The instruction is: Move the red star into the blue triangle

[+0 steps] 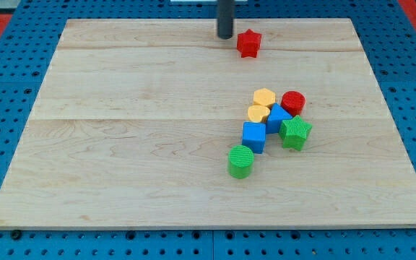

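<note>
Single camera view of a pale wooden bench [121, 144] resting on a blue perforated base [6, 108]. The dark rod descends from the view's top edge; my tip [225, 36] meets the bench near its top edge, just to the view's left of the red star [248, 43]. A narrow gap appears between tip and star, though whether they touch cannot be told for certain. The arm carries no hand, so there is nothing released, clenched or grasping; the rod simply stands upright on the surface.

The red star lies alone in the upper middle of the bench, well apart from the other blocks, which form a cluster lower down and to the view's right of centre. In that cluster the blue triangle [278, 118] sits at the middle, partly hidden by its neighbours. A yellow hexagon [264, 97] lies above it, and a second yellow block [258, 113], its shape unclear, is just below that hexagon and touching the triangle's left side. A red cylinder [292, 102] stands at the triangle's upper right. A green star [295, 133] presses against its lower right. A blue cube [254, 136] lies at its lower left. A green cylinder [240, 161] stands just below the cube, nearest the view's bottom.
</note>
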### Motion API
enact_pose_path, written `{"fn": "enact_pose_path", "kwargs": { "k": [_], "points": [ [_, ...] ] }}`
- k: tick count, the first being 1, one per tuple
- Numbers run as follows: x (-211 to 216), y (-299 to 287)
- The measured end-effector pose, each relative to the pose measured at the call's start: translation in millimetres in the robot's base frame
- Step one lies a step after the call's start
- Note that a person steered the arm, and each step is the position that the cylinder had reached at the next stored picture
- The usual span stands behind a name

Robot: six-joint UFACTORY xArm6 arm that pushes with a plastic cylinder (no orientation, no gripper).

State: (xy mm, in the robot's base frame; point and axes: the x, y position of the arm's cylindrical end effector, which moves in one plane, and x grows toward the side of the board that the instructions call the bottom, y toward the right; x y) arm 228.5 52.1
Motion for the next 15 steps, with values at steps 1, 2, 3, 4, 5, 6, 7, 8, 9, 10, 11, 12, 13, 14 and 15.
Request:
{"fn": "enact_pose_path", "kwargs": {
  "k": [1,2,3,4,5,6,7,8,9,10,11,12,13,14,15],
  "points": [
    [19.6,35.9],
    [34.3,17.2],
    [40.0,-14.5],
    [47.1,7.1],
    [67.6,40.9],
    [95.6,39.0],
    [101.6,58.3],
    [108.8,111.9],
    [114.2,130.5],
    [107.8,136.2],
    [106.6,141.2],
    [109.3,181.1],
    [123.2,193.4],
    [145.3,203.7],
    [163.0,181.1]
  ]
}}
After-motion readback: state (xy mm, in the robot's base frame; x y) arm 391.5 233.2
